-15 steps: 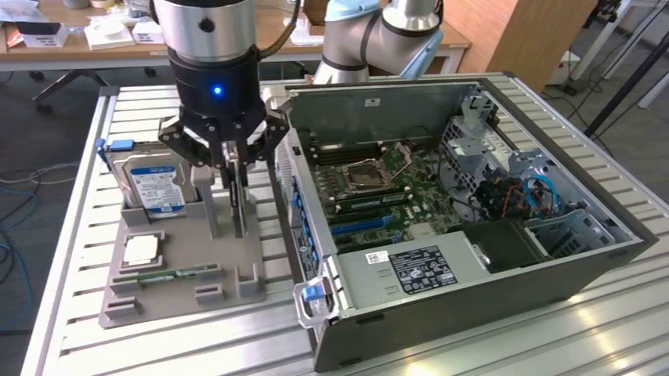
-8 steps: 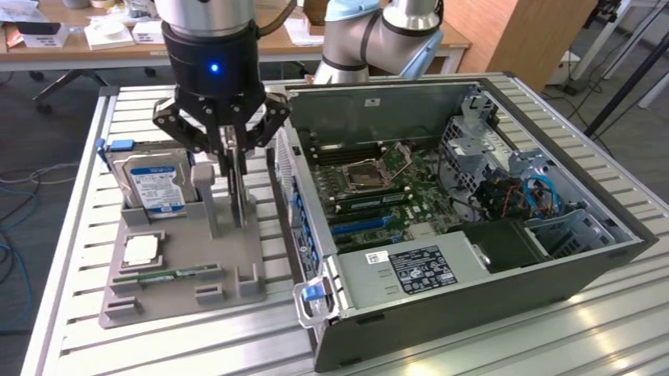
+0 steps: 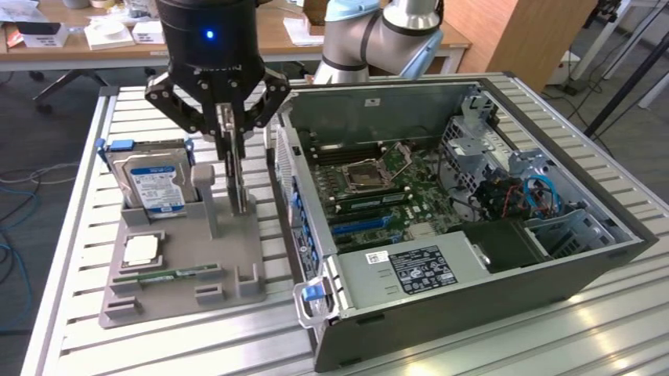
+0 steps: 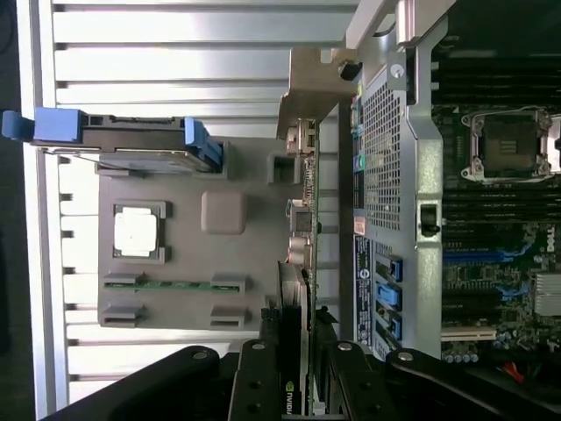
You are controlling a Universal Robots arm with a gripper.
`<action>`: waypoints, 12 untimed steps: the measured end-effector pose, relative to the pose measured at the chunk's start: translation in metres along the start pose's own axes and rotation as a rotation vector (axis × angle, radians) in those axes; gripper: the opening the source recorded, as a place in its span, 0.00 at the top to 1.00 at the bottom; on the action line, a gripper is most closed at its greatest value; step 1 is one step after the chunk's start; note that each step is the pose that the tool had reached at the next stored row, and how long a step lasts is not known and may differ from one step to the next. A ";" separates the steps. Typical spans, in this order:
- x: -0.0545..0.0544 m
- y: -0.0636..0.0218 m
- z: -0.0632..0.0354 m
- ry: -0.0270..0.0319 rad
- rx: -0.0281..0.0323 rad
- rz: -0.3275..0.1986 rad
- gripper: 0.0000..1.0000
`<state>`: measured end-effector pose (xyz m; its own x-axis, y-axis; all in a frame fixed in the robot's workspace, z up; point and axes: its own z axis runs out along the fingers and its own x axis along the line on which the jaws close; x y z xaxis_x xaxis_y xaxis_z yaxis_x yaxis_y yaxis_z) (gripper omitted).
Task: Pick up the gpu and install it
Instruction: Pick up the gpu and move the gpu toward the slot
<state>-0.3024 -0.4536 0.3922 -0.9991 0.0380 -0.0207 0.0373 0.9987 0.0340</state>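
Note:
The gpu [image 3: 240, 184] is a thin dark card standing on edge over the grey holder tray [image 3: 178, 254], just beside the open computer case [image 3: 565, 258]. My gripper [image 3: 234, 139] comes down from above with a finger against each face of the card's upper part, shut on it. In the wrist view the gpu [image 4: 301, 254] runs edge-on away from the gripper [image 4: 298, 360], with its metal bracket and ports showing between the tray [image 4: 245, 263] and the case's rear panel [image 4: 386, 158]. Whether the card's lower edge still touches the tray I cannot tell.
On the tray stand a hard drive [image 3: 157, 184] with a blue-white label, a square processor [image 3: 141, 251] and a green memory stick [image 3: 168, 274]. Inside the case lie the motherboard [image 3: 366, 188] with blue slots [image 3: 366, 223] and a power supply [image 3: 413, 266]. All rests on a slatted metal table [image 3: 74, 180].

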 end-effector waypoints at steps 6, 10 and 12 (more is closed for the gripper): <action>0.000 0.0008 -0.0225 0.0001 0.0000 0.000 0.74; -0.001 0.0012 -0.0349 0.0001 0.0000 -0.001 0.74; -0.001 0.0012 -0.0357 -0.0001 -0.0001 -0.001 0.74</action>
<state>-0.3024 -0.4536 0.4279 -0.9991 0.0375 -0.0208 0.0368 0.9987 0.0341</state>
